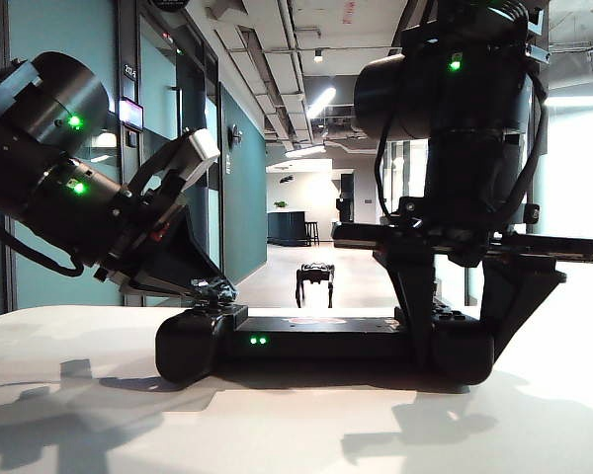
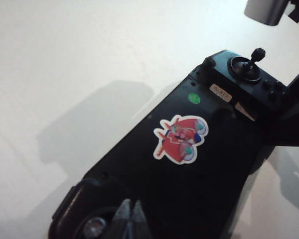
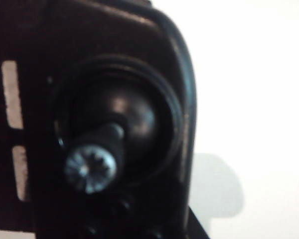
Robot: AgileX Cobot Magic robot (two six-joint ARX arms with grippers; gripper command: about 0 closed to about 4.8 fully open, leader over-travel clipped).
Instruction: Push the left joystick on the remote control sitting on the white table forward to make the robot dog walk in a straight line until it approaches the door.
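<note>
Here the left pincer (image 2: 130, 217), closed, meets the left joystick (image 2: 93, 227); the right pincer (image 1: 465, 336) grips the remote control (image 2: 189, 164), label unreadable.

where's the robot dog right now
The robot dog stands in the hallway beyond the white table, near the middle of the exterior view, seen just above the remote control, between the left claw and the right claw.
</note>
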